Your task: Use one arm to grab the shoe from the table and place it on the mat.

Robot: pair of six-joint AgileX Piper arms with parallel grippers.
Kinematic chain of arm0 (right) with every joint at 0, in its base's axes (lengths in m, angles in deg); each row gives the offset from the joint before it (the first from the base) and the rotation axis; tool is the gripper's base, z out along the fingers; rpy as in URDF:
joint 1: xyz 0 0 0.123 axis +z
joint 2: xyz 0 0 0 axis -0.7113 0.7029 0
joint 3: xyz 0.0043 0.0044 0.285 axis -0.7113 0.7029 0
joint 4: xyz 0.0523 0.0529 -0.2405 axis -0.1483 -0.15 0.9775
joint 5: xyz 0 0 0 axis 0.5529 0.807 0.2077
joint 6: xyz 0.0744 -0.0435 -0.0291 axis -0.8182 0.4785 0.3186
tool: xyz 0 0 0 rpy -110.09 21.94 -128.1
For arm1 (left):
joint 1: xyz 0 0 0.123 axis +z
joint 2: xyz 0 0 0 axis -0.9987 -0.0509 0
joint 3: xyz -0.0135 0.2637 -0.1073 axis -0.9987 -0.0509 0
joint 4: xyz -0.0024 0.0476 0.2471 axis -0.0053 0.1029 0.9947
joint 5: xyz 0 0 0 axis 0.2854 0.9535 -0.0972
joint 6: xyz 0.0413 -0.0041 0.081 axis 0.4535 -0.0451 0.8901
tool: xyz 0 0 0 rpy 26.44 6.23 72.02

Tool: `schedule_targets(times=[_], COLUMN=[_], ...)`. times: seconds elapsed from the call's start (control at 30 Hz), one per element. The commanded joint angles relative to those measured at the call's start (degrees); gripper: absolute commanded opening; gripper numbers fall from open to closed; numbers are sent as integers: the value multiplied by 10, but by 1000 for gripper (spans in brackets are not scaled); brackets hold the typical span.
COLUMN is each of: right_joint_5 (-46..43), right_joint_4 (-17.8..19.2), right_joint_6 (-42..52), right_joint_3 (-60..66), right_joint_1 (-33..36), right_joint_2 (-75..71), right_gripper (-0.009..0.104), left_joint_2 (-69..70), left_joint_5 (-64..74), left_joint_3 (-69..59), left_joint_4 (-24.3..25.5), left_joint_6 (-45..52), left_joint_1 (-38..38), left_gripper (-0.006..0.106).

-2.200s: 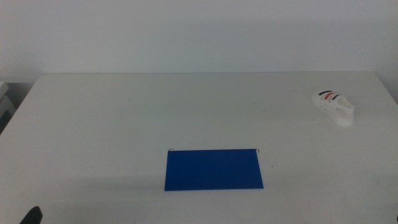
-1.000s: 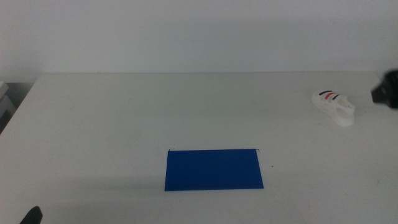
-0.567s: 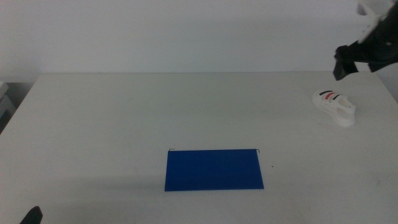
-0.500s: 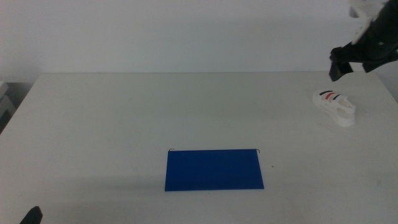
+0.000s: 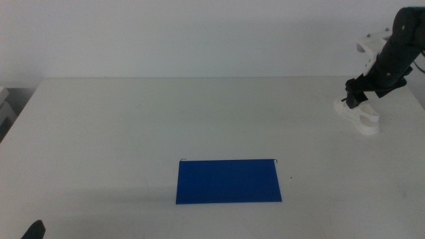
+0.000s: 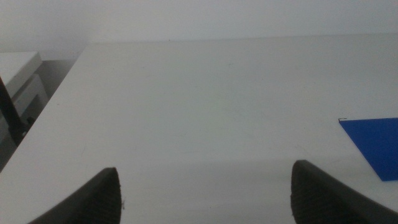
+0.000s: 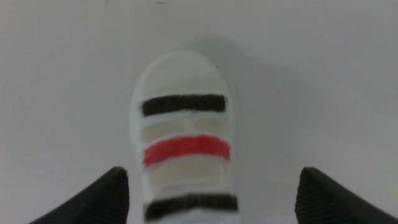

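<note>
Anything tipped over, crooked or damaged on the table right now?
Nothing stands out. The shoe sits upright between the open right hand, and the mat lies flat. The left hand waits, open.

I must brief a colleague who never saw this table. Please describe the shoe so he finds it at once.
On the white table, look to the far right corner, well away from the blue mat. The shoe lies under the open right gripper: small, white, with black and red straps.
</note>
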Motion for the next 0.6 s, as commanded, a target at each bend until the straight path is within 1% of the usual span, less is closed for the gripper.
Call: schedule_targets(times=[0.0, 0.2, 0.27, 0.33, 0.4, 0.47, 0.5, 0.53, 0.57], right_joint_5=[-31, -39, -39, -39, -38, -34, -31, -25, -20], right_joint_4=[4, -17, -24, -25, -25, -25, -25, -28, -31], right_joint_6=[9, 14, 22, 24, 23, 22, 21, 21, 21], right_joint_3=[-20, -20, -20, -20, -20, -20, -20, -20, -20], right_joint_1=[-6, -6, -6, -6, -6, -6, -6, -6, -5], right_joint_2=[-28, -2, 4, 9, 11, 11, 8, -1, -8], right_gripper=[71, 68, 65, 59, 47, 31, 21, 2, -4], left_joint_2=[8, 8, 8, 8, 8, 8, 8, 8, 8], left_joint_5=[-46, -46, -46, -46, -46, -46, -46, -46, -46], left_joint_3=[-4, -4, -4, -4, -4, -4, -4, -4, -4], left_joint_4=[-4, -4, -4, -4, -4, -4, -4, -4, -4], left_joint_6=[-3, -3, -3, -3, -3, -3, -3, -3, -3], left_joint_1=[-3, -3, -3, -3, -3, -3, -3, -3, -3], left_gripper=[94, 94, 94, 94, 94, 94, 94, 94, 94])
